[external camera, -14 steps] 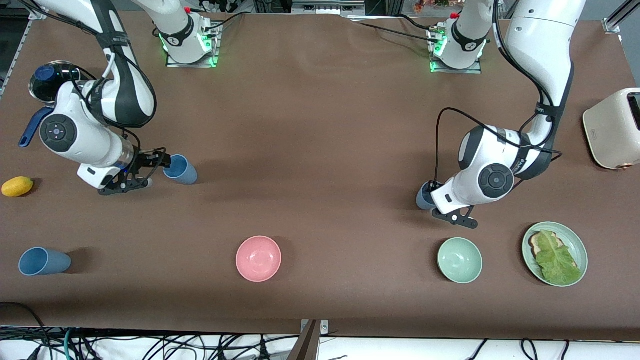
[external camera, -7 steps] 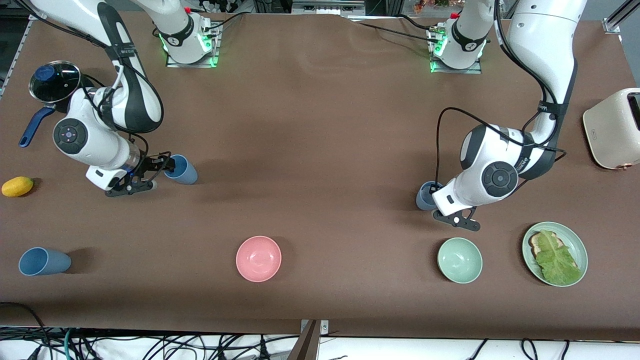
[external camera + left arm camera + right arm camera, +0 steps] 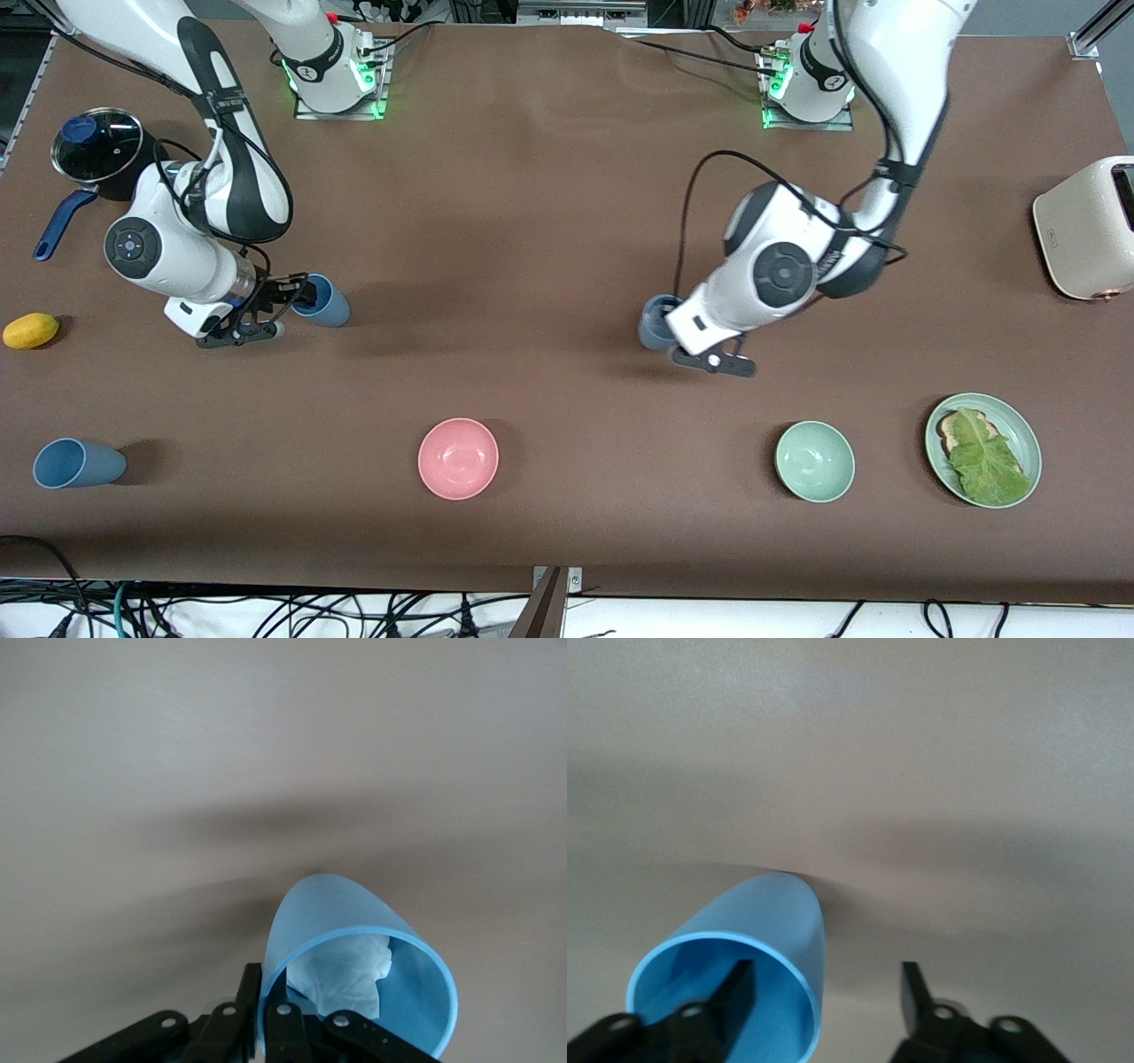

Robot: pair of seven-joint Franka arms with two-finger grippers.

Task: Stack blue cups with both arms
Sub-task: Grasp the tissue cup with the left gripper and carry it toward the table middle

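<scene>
Left pincer (image 3: 261, 1014) clamped on rim of grey-blue cup (image 3: 656, 321), mid-desk, crumpled white paper (image 3: 341, 970) inside. Right pincer (image 3: 824, 988) apart, one finger inside mid blue cup (image 3: 321, 299), toward right arm's end of desk (image 3: 532, 221). Third blue cup (image 3: 75, 462) at near corner there.

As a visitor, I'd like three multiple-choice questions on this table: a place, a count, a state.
1. The green lettuce leaf lies: A in a pink bowl; B on the round green plate; C on a toaster.
2. Blue plastic cups in view: A one; B two; C three.
3. The left gripper is: A shut on the pale grey-blue cup; B wide open; C out of sight.
B, the leaf rests on that plate. C, the grey-blue one, a mid-blue cup at the open right gripper, a lone blue cup. A, its fingers pinch the rim.
</scene>
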